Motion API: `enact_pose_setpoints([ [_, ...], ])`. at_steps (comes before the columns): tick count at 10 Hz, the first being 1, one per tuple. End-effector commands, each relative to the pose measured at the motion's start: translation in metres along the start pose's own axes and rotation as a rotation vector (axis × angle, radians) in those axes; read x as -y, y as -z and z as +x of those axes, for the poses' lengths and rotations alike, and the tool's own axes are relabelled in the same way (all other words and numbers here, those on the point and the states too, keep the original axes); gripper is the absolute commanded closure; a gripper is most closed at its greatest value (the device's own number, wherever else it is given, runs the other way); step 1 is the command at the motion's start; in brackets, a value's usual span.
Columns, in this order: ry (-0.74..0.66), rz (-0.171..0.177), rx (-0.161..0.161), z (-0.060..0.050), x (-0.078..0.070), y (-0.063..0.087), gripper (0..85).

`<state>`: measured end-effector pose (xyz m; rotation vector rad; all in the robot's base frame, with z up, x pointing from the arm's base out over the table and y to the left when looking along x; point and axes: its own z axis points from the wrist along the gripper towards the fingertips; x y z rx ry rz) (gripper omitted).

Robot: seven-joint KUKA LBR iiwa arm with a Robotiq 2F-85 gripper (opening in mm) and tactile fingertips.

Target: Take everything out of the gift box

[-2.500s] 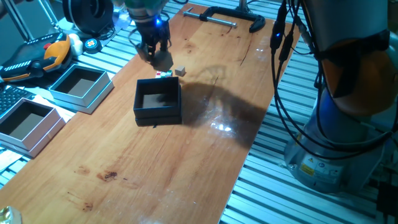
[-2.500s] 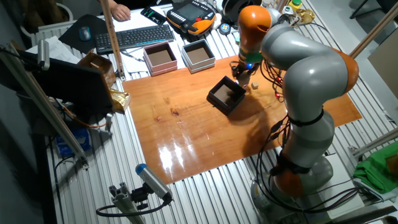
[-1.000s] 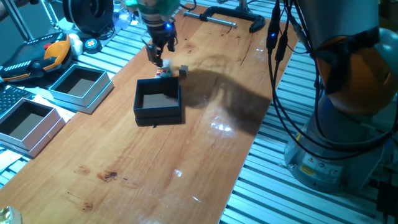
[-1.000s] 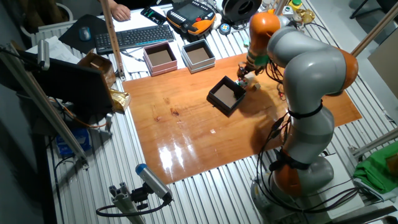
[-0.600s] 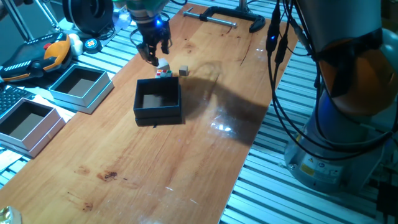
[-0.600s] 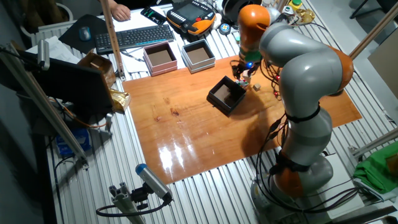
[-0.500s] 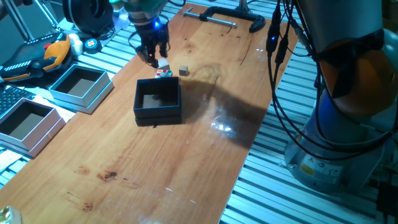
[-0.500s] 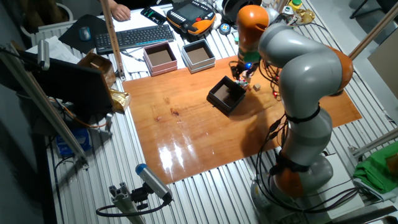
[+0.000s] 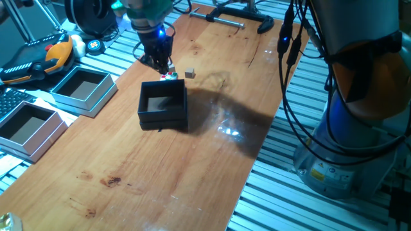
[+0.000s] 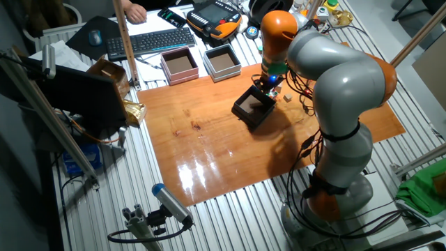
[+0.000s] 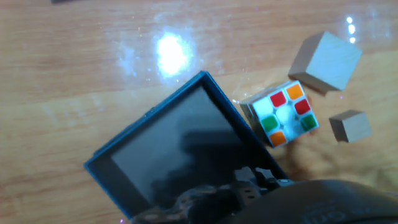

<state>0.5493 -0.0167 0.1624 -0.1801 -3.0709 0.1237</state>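
The gift box (image 9: 164,106) is a small black square box on the wooden table, also in the other fixed view (image 10: 253,108) and the hand view (image 11: 180,149). Its dark inside shows nothing but shadow. The puzzle cube (image 11: 283,112) lies on the table just outside the box's far wall (image 9: 170,76). A pale beige block (image 11: 324,61) lies just beyond the cube (image 9: 189,74), with a smaller beige piece (image 11: 350,126) beside it. My gripper (image 9: 157,59) hovers low over the box's far edge by the cube, is nearly closed and holds nothing.
Two light-blue boxes with brown insides (image 9: 82,90) (image 9: 27,128) stand left of the table. A black clamp (image 9: 234,18) lies at the far end. A keyboard (image 10: 152,42) and a pendant (image 10: 212,15) sit beyond the table. The arm's base (image 9: 350,154) stands at the right.
My gripper has stayed near the cube and the block and now sits right over the box's far edge. The box and the cube have stayed put; the block was in my gripper and now lies on the table.
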Motion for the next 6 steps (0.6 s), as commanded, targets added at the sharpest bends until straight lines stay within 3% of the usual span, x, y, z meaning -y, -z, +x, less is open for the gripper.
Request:
enact_pose_setpoints([
  [1,-0.008,-0.020,-0.010,0.0016,0.0016,0.0022,84.3],
  [4,-0.021,-0.057,-0.008,0.0018,-0.0005,0.0017,84.3],
  [6,-0.026,-0.052,-0.005,0.0010,-0.0003,0.0012,84.3],
])
